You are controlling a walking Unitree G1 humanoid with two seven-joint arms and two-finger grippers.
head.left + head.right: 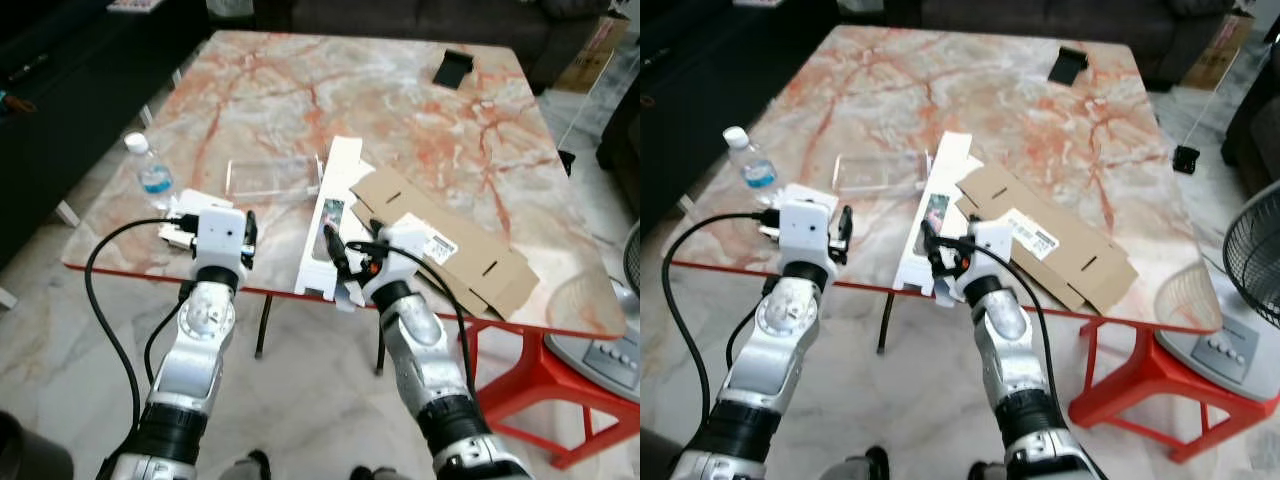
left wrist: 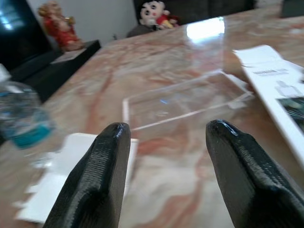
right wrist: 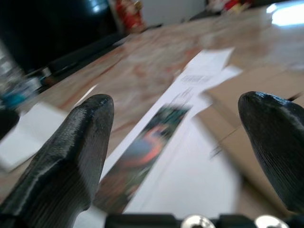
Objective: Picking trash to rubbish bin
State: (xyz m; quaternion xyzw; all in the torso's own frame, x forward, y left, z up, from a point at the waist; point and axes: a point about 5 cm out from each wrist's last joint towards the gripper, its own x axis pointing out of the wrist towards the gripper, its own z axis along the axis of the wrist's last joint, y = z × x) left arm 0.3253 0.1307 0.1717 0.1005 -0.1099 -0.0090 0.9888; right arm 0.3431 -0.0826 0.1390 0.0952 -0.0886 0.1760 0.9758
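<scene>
On the marble table (image 1: 270, 90) lie a clear plastic tray (image 1: 270, 177), a long flattened white box (image 1: 330, 215) and a flattened brown cardboard box (image 1: 440, 240). A plastic water bottle (image 1: 150, 170) stands near the table's left edge, and a white paper scrap (image 2: 71, 166) lies at the front edge. My left gripper (image 2: 164, 137) hovers open at the front edge over the paper scrap, pointing at the clear tray (image 2: 190, 97). My right gripper (image 3: 180, 123) is open low over the near end of the white box (image 3: 175, 142), with the cardboard (image 3: 266, 95) beside it.
A small black object (image 1: 452, 67) sits at the table's far right. A fan (image 1: 600, 320) stands on a red stool at the right. Dark furniture lines the left side and the back. Two figurines (image 2: 61, 28) stand beyond the table.
</scene>
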